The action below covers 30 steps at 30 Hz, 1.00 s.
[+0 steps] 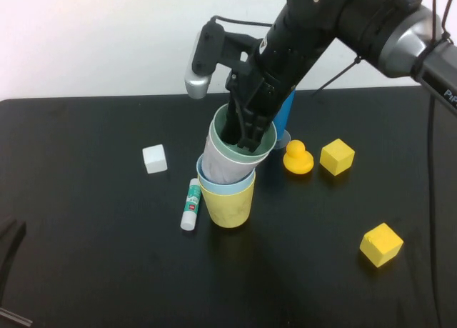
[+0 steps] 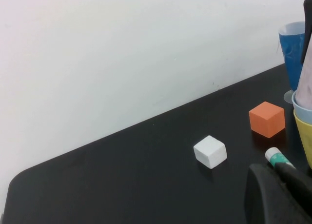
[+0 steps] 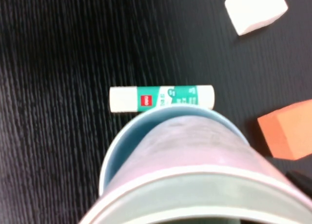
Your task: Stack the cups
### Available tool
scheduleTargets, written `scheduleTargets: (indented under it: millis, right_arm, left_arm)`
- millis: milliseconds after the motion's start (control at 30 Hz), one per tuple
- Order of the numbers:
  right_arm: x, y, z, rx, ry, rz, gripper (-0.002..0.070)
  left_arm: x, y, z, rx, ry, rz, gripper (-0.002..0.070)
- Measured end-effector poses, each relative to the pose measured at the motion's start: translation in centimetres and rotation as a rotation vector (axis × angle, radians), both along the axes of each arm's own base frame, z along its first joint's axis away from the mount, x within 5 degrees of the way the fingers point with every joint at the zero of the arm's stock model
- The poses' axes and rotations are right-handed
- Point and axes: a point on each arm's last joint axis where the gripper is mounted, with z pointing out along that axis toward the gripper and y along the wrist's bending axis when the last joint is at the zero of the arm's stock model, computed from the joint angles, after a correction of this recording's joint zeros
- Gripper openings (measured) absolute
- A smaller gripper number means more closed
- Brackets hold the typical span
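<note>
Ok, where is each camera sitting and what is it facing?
High: raised on the robot's side, angled down at the table; right arm, right hand on the green cup rim.
Left wrist: low over the table, facing the wall; the left hand, shut, parked.
Right wrist: looks down the cup stack; no arm visible.
All share the glue stick and white cube.

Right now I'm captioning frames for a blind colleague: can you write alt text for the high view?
The right pincer grips the green cup's rim, nested atop pink, blue and yellow cups, leaning. Around them on the black table: glue stick, white block, duck, two yellow blocks.
</note>
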Motion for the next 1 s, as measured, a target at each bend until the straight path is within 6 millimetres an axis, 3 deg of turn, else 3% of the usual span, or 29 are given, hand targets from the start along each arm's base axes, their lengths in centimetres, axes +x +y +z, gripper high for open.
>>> scheduleTargets:
  millis: [133,367,533,700,867,1000]
  right_arm:
    - [0.0,0.0,-0.1,0.003,0.011,-0.019,0.0092]
    - [0.0,0.0,-0.1,0.009,0.028,-0.052,0.0220]
    - [-0.3,-0.1,0.8,0.032,0.034,-0.080,0.0234]
    - [-2.2,-1.4,5.8,0.079,-0.073,-0.058,0.0234]
    - [-5.4,-4.9,12.5,0.055,-0.279,-0.075,0.0232]
    - [-8.1,-8.2,16.2,-0.005,-0.409,-0.163,0.0185]
  left_arm:
    - [0.0,0.0,-0.1,0.001,0.002,0.000,0.0001]
    - [0.0,0.0,-0.2,-0.001,0.004,0.001,0.0001]
    - [0.0,0.0,-0.2,-0.001,0.004,0.001,0.0001]
    - [0.0,0.0,-0.3,-0.002,0.009,0.000,0.0001]
    - [0.0,0.0,-0.3,-0.080,0.031,0.006,0.0001]
    - [0.0,0.0,-0.3,-0.138,0.048,0.011,0.0001]
